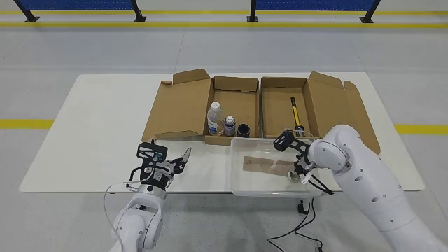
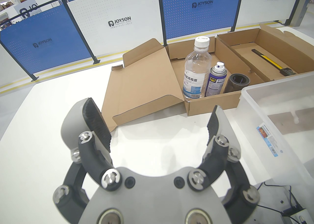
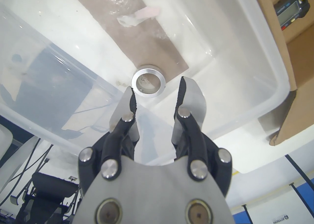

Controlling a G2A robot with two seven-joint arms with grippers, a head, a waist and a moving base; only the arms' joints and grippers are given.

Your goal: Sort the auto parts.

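Here, the right hand (image 3: 157, 86) hangs inside the clear plastic bin (image 3: 269, 63) with its fingers (image 3: 182, 92) spread and nothing between them. A metal ring (image 3: 162, 85) lies flat on the bin floor just beyond the fingertips, at the end of a brown sheet (image 3: 137, 26) and close to the bin wall. I cannot tell whether a tip touches the ring.

The left hand (image 2: 154, 109) is released too, its 2 fingers wide apart over bare worktop (image 2: 36, 136), just beside the bin's other end.

Behind the bin stand 2 open cardboard boxes, side by side and touching. The left box (image 1: 234, 87) holds 3 upright things in a row along its near wall: a clear bottle (image 1: 214, 117) with a white cap, a spray can (image 1: 229, 124) and a black cylinder (image 1: 243, 129). The right box (image 1: 280, 84) holds a yellow and black measuring tool (image 1: 295, 112) lying flat, its display end toward the bin.
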